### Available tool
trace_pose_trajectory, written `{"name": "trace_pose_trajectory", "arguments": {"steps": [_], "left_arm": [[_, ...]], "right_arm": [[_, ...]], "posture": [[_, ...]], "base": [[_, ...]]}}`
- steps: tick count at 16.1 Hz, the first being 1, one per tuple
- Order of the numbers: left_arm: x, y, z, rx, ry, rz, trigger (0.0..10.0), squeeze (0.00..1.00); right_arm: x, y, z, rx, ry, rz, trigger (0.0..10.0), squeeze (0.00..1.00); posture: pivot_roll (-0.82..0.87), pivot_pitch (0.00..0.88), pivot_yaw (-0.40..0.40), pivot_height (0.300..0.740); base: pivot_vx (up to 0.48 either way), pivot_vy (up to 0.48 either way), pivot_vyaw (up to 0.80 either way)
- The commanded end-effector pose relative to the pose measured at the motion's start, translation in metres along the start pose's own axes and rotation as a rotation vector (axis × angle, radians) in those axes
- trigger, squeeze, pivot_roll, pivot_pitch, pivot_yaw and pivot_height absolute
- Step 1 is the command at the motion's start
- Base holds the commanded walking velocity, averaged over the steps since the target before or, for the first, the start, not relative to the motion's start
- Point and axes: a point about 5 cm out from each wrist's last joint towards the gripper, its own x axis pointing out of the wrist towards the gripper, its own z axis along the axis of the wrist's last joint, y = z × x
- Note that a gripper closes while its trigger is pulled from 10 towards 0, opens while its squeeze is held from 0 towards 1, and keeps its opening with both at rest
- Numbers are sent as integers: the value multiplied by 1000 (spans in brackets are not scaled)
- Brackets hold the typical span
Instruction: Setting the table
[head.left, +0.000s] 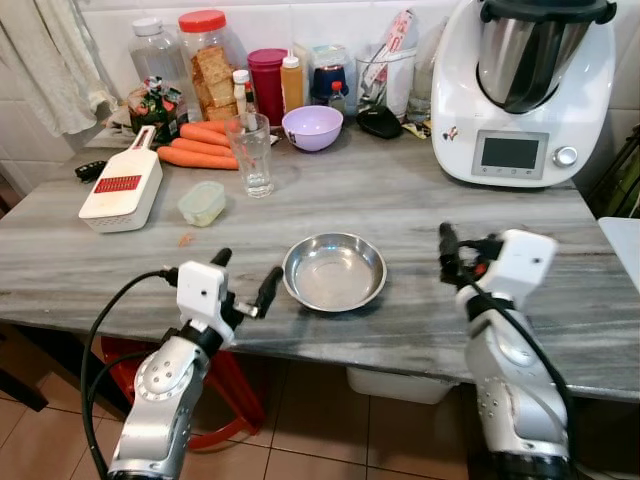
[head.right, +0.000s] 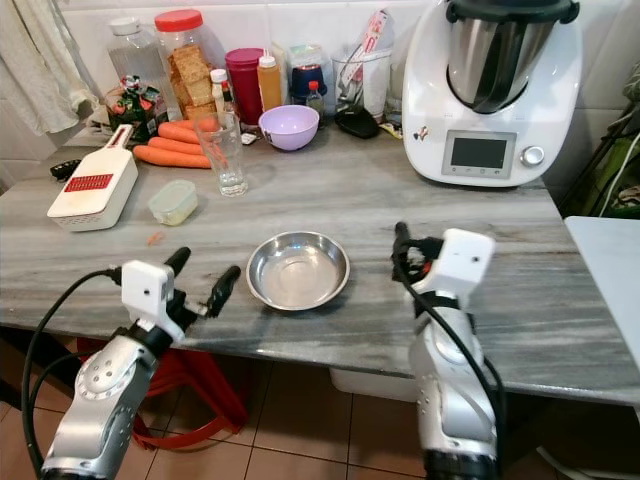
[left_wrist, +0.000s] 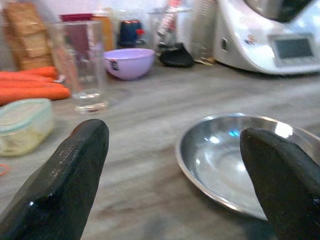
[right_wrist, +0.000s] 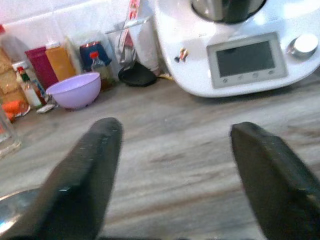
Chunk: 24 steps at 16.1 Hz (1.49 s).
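A shallow steel bowl (head.left: 334, 271) sits empty near the front edge of the grey marble table (head.left: 420, 200). My left gripper (head.left: 246, 272) hovers just left of it, open, its right fingertip close to the bowl's rim; the left wrist view shows the steel bowl (left_wrist: 235, 160) ahead between the black fingers (left_wrist: 65, 185). To the bowl's right, a little apart from it, my right gripper (head.left: 465, 248) is open and holds nothing. An empty drinking glass (head.left: 250, 153) stands upright farther back on the left. Behind it rests a purple bowl (head.left: 312, 127).
A white grater (head.left: 120, 187), a small lidded container (head.left: 202, 203) and carrots (head.left: 200, 145) lie at the left. Jars and bottles (head.left: 210, 60) line the back wall. A big white kitchen machine (head.left: 525, 90) fills the back right. A red stool (head.left: 225, 390) stands under the table.
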Motion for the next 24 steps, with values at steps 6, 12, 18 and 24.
{"name": "trace_pose_trajectory", "arguments": {"steps": [6, 12, 18, 24], "left_arm": [[0, 13, -5, 57, 65, 171, 10000, 0], [1, 17, -3, 97, 82, 218, 10000, 0], [4, 12, -5, 95, 91, 195, 10000, 0], [4, 11, -6, 91, 102, 200, 10000, 0]], "right_arm": [[-23, -10, 0, -51, -8, -21, 10000, 1000], [-29, -9, 11, -39, -62, -34, 10000, 494], [-30, -7, 8, -39, -40, -26, 10000, 0], [-31, -7, 7, -35, -33, -22, 10000, 0]], "posture": [[-32, 0, 58, 740], [-28, 0, 63, 740], [-34, 0, 65, 740], [-33, 0, 64, 740]], "base": [[0, 0, 0], [0, 0, 0], [0, 0, -171], [-89, 0, -255]]}}
